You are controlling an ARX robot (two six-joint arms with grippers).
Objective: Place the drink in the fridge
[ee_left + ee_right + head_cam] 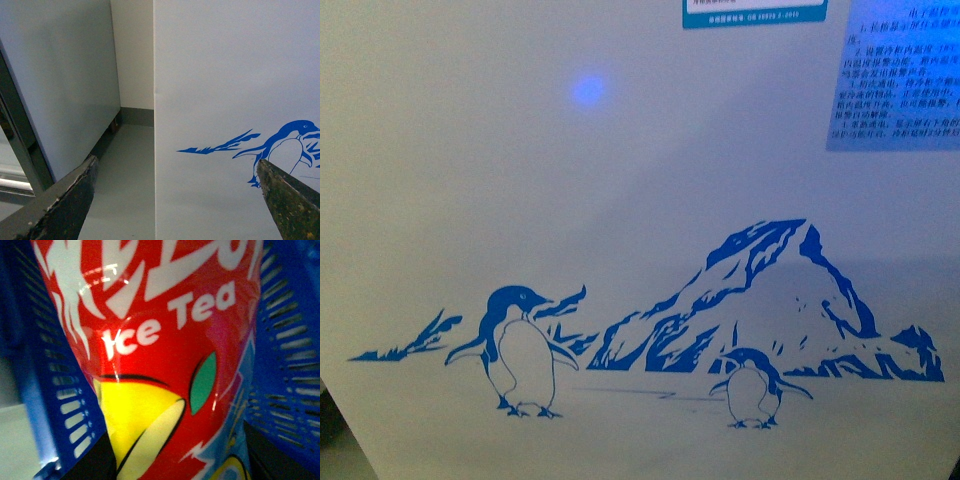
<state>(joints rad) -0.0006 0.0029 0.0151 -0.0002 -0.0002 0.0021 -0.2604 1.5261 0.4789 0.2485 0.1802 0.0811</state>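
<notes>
The fridge (620,180) fills the front view as a white wall with a blue penguin-and-mountain decal; its top and lid are out of view. It also shows in the left wrist view (225,75), where my left gripper (180,200) is open and empty, its dark fingers (70,200) spread close to the fridge's front corner. In the right wrist view the drink (160,350) fills the frame: a red label with white "Ice Tea" lettering and a yellow lemon. My right gripper (175,460) is shut on it, its jaws hidden at the frame's lower edge. The cap is out of view.
A blue slotted plastic basket (285,365) stands behind the drink on both sides. In the left wrist view a white cabinet side (60,85) stands beside the fridge, with a narrow strip of grey floor (125,190) between them. Blue notice stickers (900,80) sit high on the fridge front.
</notes>
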